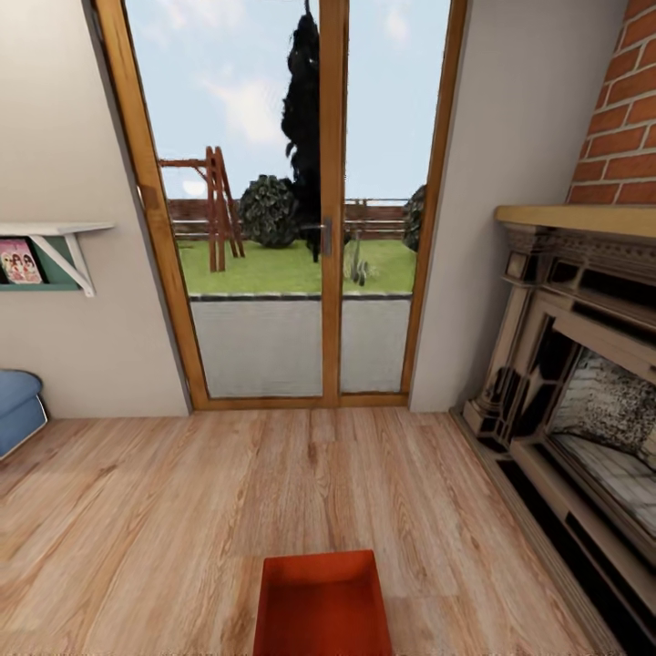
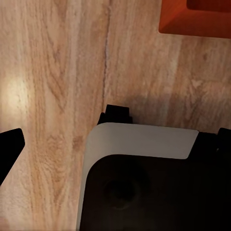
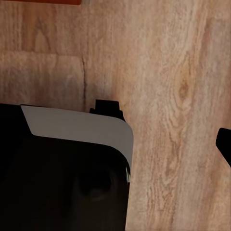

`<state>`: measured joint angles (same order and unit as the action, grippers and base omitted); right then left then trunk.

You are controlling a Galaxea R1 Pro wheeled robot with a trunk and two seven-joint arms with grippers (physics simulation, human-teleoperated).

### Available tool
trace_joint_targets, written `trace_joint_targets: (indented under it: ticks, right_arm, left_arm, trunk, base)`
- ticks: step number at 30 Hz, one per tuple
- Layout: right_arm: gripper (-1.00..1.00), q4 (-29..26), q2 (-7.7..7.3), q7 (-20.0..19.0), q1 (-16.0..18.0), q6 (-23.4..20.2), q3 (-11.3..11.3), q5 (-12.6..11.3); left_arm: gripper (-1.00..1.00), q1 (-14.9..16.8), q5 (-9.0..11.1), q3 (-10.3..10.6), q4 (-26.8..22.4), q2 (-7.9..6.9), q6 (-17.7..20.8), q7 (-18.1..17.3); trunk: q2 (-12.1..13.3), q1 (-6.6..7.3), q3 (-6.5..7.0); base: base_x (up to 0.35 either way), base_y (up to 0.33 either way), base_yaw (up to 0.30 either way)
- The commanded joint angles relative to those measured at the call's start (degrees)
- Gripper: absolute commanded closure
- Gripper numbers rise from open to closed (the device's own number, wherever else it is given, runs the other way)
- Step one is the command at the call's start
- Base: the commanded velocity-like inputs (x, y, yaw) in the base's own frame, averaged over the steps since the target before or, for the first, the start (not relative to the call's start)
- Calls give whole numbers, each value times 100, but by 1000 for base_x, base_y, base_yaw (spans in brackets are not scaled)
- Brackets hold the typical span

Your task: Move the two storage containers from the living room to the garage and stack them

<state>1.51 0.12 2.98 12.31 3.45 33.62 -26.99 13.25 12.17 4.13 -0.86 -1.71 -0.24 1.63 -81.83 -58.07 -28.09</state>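
Nearest, at the bottom of the head view, one storage container (image 1: 321, 606) sits on the light wood floor (image 1: 137, 538) right in front of the robot, open top up, nothing inside as far as can be seen; its near end is cut by the frame edge. Left wrist view catches a corner of the same red-orange bin (image 2: 195, 18) past the robot's white-and-black base (image 2: 144, 178), and the right wrist view shows just a thin sliver of red-orange (image 3: 41, 2) at its edge. Grippers: a dark tip shows at the border of each wrist view, but can't tell whether the jaws are apart or together on either arm; neither touches the bin. Step in hand, as I read it: still in the living room, lined up on the 1st bin, pick-up not yet begun. Next move prob. calls for lowering the trunk and bringing both arms down to the bin's long sides, since the walls are low and it sits on the floor. Count: 1 container in sight of the 2 needed; 2nd not seen here. Farther off: 1 blue sofa (image 1: 18, 405) corner at left, 1 wall shelf (image 1: 55, 251), 1 fireplace (image 1: 583, 392) at right under a brick column (image 1: 620, 100), and straight ahead 1 glazed double door (image 1: 296, 200) onto a garden.
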Motion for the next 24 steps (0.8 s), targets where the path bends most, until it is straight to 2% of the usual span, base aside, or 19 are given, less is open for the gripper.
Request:
trace_joint_targets:
  ticks: [1, 24]
  right_arm:
    - [-100, 16, 1, 0, 7, 31, 48, -52]
    - [-100, 16, 6, 15, 4, 74, 57, -54]
  left_arm:
    - [-100, 2, 50, 44, -1, 2, -2, 14]
    - [-100, 2, 49, 44, -1, -2, -2, 15]
  trunk:
    - [-3, 0, -15]
    - [-3, 0, -225]
  base:
    - [0, 0, 0]
    - [0, 0, 0]
